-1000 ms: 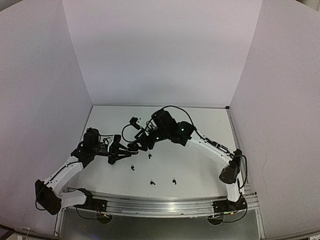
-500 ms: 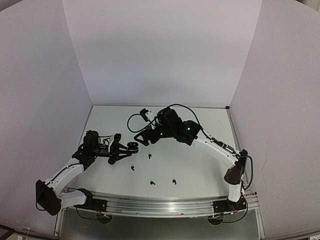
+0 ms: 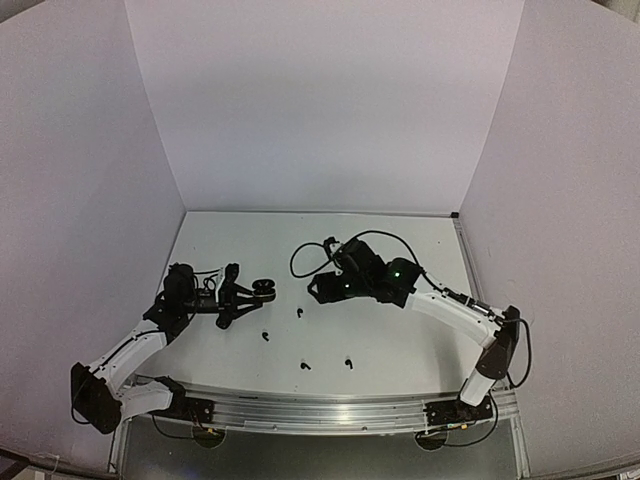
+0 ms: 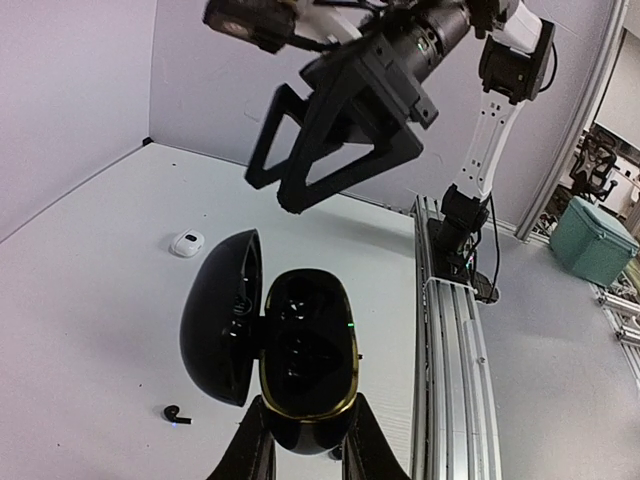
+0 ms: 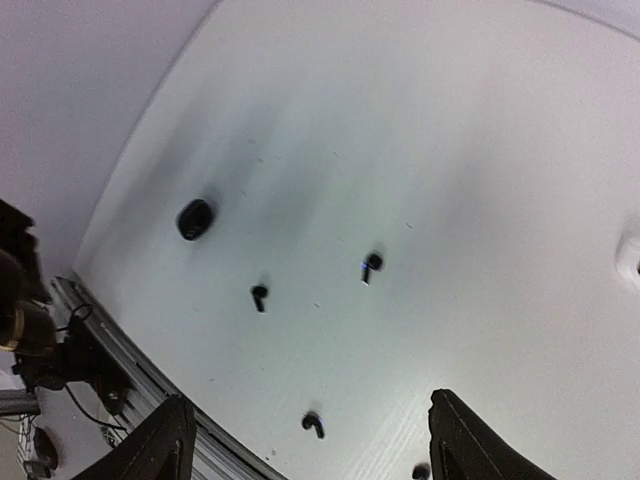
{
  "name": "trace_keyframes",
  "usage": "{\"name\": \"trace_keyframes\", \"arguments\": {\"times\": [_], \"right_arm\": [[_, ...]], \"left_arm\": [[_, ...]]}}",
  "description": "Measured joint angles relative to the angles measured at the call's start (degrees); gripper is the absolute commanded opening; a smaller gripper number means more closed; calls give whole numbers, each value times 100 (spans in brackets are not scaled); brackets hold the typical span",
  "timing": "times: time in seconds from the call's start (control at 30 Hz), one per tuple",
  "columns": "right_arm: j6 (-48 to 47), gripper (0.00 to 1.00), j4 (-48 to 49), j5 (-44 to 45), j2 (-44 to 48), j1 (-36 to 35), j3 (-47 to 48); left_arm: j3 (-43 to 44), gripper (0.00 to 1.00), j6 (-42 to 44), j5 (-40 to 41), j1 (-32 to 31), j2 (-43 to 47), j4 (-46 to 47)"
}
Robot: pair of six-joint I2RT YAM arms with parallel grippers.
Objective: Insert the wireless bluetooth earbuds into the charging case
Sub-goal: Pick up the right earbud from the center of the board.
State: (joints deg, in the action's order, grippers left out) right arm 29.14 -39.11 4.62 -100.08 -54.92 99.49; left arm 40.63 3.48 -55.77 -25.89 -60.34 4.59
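The left gripper clamps the open black charging case, left of centre. The right gripper hangs with jaws spread and empty above black earbuds scattered near the table's near edge.

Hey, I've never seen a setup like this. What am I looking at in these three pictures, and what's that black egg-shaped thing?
This is a robot with two arms bolted to the near edge of a white table. The wide picture looks down from above and behind the arms. The other two pictures come from a small camera on each wrist. The egg-shaped thing is a black charging case with its lid swung open. The left gripper is shut on it. The right gripper is open close by and holds nothing. On the table lie several tiny black earbuds, what looks like another black case, and a small white case.
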Motion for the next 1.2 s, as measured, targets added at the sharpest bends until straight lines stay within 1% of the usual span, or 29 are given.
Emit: {"name": "trace_keyframes", "arguments": {"times": [0.13, 0.2, 0.33, 0.43, 0.53, 0.7, 0.87, 1.03, 1.2], "right_arm": [[717, 72, -814, 469, 29, -6, -380], [1003, 70, -1199, 589, -61, -37, -548], [1343, 59, -1709, 550, -481, -248, -930], [1361, 57, -1959, 331, -933, -389, -1156], [1241, 57, -2041, 100, -1375, -466, -1165], [1032, 50, -2054, -139, -1806, -475, -1164], [904, 44, -2052, -236, -1881, -474, -1164], [836, 41, -2049, -425, -1916, -474, -1166], [813, 35, -2045, -550, -1923, -474, -1223]], "left_arm": [[-27, 0, -97, 78, 0, 3, 54], [-27, 0, -106, 97, 0, 16, 60], [-29, 0, -109, 103, 0, 53, 131], [-29, 0, -109, 112, 0, 82, 183], [-30, 0, -108, 114, 0, 83, 206], [-64, 0, -100, 116, 0, 103, 199], [-70, 0, -80, 119, 0, 116, 195], [-70, 0, -62, 136, 0, 116, 194], [-70, 0, -54, 153, 0, 116, 192]]}}
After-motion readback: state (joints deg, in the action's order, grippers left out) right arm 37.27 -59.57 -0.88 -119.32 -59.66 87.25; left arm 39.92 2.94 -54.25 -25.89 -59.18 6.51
